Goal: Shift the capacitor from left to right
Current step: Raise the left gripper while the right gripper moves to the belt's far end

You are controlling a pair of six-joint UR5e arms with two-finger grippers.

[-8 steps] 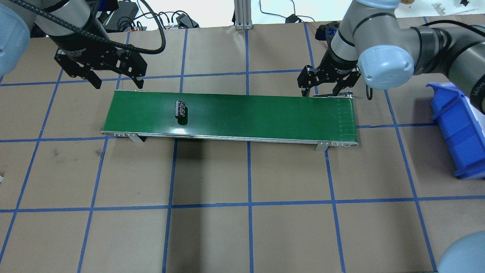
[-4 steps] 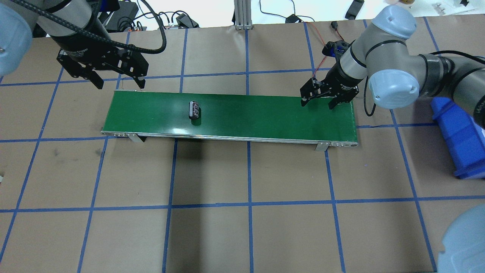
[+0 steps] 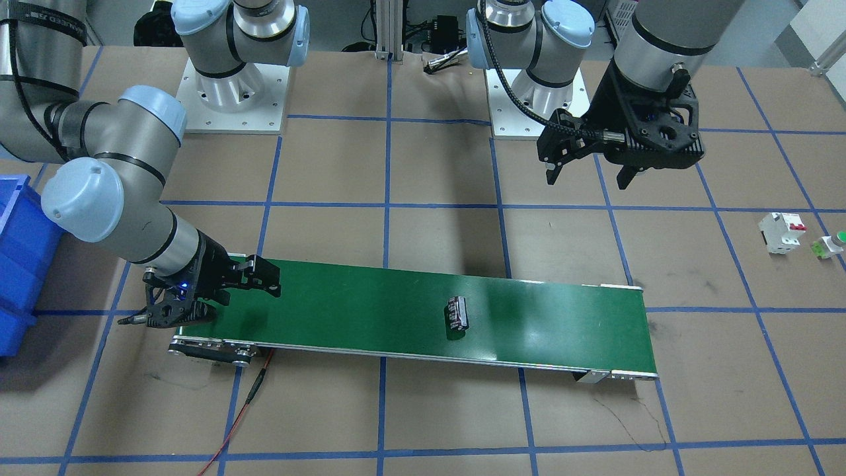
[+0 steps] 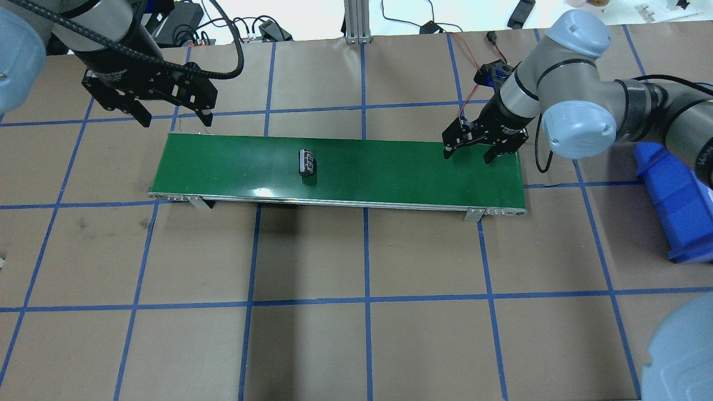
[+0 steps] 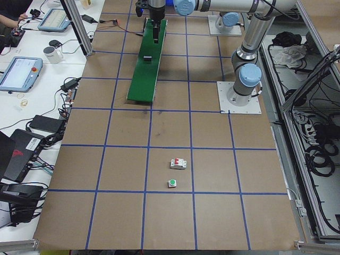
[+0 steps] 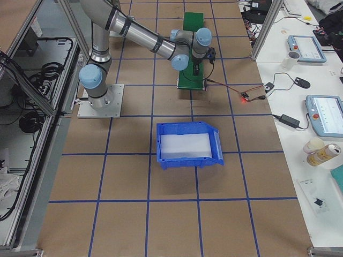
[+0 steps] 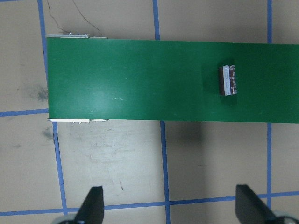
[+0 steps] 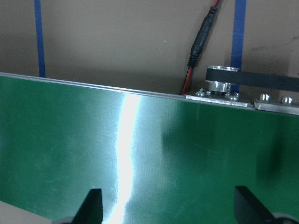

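The capacitor, a small dark cylinder with pale markings, lies on its side on the green conveyor belt, left of the belt's middle. It also shows in the front view and the left wrist view. My left gripper is open and empty, raised behind the belt's left end. My right gripper is open and empty, low over the belt's right end. The right wrist view shows only bare belt between its fingers.
A blue bin stands on the table to the right of the belt. A white breaker and a green-capped push button sit on the table beyond the belt's left end. A red-black cable runs to the belt's motor.
The capacitor has travelled to the right along the belt. My right gripper came down over the belt's right end and has stayed there. My left gripper has hardly moved.
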